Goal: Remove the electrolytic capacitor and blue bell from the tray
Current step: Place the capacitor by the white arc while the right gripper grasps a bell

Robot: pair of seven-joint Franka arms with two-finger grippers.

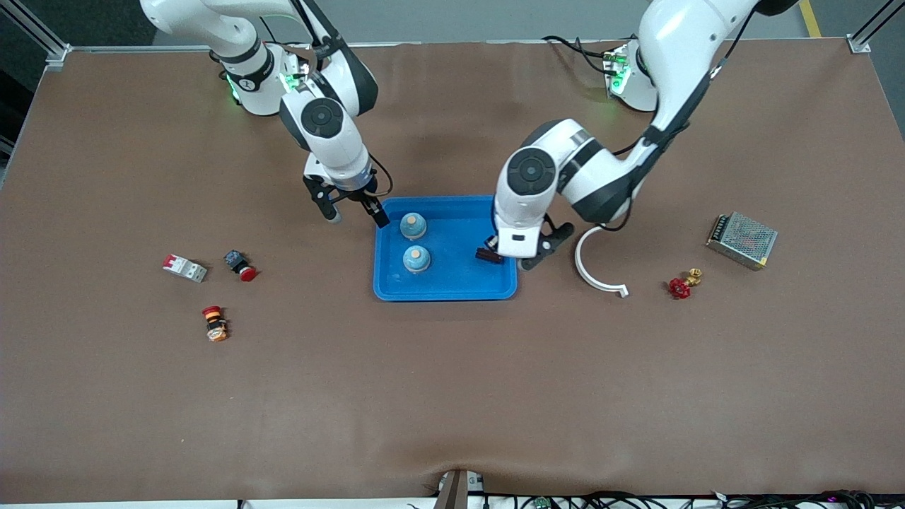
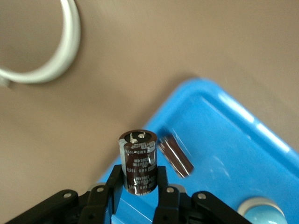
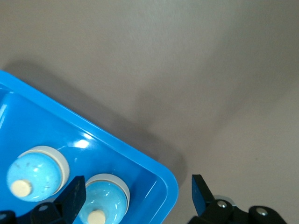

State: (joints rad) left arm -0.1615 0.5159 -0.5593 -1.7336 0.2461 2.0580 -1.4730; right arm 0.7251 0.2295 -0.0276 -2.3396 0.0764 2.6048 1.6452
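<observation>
A blue tray (image 1: 452, 284) sits mid-table with two blue bells (image 1: 413, 226) (image 1: 416, 259) standing in it. My left gripper (image 1: 498, 254) is shut on a dark brown capacitor (image 1: 489, 255) and holds it upright just over the tray's edge at the left arm's end. The left wrist view shows the capacitor (image 2: 138, 161) between the fingers (image 2: 163, 186), with a blurred brown shape (image 2: 175, 157) on the tray floor beside it. My right gripper (image 1: 353, 210) is open and empty over the tray's corner (image 3: 163, 184) at the right arm's end, next to the bells (image 3: 37, 175) (image 3: 100, 200).
A white curved piece (image 1: 622, 289), a red valve (image 1: 680, 287) and a metal mesh box (image 1: 742, 240) lie toward the left arm's end. A breaker (image 1: 185, 268) and two red push buttons (image 1: 240, 265) (image 1: 214, 324) lie toward the right arm's end.
</observation>
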